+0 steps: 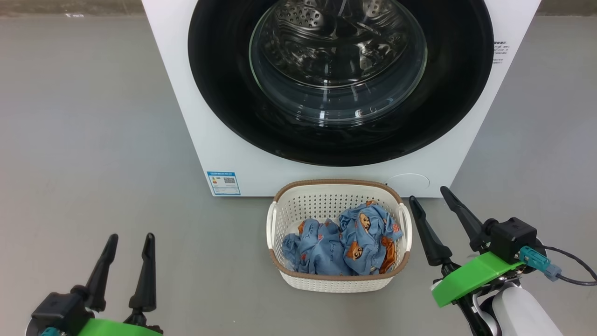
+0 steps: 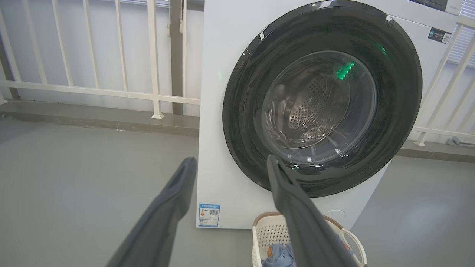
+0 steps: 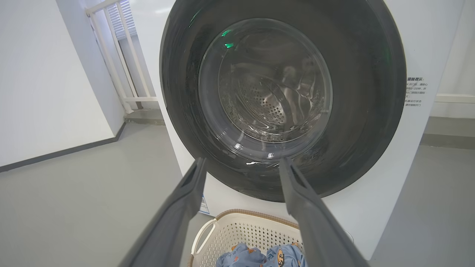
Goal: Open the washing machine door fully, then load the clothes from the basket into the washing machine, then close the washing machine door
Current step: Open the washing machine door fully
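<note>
Left gripper and right gripper gape empty; washing machine door faces them, shut.

We counted one washing machine, one washing machine door, one blue label sticker and one basket. The clothes formed two bunches; we could not count separate garments. We logged one left gripper and one right gripper.

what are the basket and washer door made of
The basket: matte cream plastic, judging by moulded perforated walls; its woven-look brown rim is probably plastic too. The washing machine door: glossy black rim, likely plastic, around clear glass showing reflections.
</note>
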### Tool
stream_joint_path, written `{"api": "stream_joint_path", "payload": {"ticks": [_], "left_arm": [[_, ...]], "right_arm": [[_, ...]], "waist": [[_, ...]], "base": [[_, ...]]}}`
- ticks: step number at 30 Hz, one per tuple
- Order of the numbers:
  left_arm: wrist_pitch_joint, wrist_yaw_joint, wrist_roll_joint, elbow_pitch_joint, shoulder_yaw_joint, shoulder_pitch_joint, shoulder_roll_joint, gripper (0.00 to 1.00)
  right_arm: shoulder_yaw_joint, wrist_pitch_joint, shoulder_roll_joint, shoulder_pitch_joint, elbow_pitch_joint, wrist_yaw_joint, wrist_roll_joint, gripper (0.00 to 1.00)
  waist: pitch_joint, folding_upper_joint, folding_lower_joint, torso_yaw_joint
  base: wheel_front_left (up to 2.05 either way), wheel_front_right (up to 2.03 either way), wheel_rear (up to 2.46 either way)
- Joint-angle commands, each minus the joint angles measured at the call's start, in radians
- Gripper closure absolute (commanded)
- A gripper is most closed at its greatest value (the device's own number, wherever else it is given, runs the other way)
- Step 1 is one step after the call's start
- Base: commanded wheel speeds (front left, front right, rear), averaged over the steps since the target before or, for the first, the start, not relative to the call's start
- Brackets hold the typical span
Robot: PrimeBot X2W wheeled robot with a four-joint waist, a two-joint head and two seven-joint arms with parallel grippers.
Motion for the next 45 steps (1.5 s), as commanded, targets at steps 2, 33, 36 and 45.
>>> {"api": "stream_joint_path", "payload": {"ticks": [2,33,36,45], "left_arm": [[-0.009,-0.003,0.002,-0.018,0.034,-0.05,0.021,0.0],[-0.009,-0.003,-0.027,-0.024,0.022,-0.044,0.029,0.0],[-0.009,-0.003,-0.029,-0.022,0.021,-0.043,0.03,0.0],[-0.009,-0.003,-0.031,-0.018,0.017,-0.049,0.03,0.0]], "right_arm": [[0.016,-0.013,-0.001,-0.029,-0.023,-0.001,-0.003,0.0],[0.015,-0.013,0.004,-0.024,-0.019,-0.001,0.0,0.0],[0.018,-0.013,0.004,-0.023,-0.017,-0.001,0.002,0.0],[0.017,-0.013,0.003,-0.024,-0.02,-0.001,-0.001,0.0]], "waist": [[-0.001,0.0,0.0,0.0],[-0.01,0.0,0.0,-0.002],[-0.012,0.0,0.0,-0.002],[-0.007,0.0,0.0,0.0]], "base": [[0.27,0.27,-0.54],[0.8,0.8,-1.61],[0.03,0.03,-0.06],[0.0,0.0,0.0]]}}
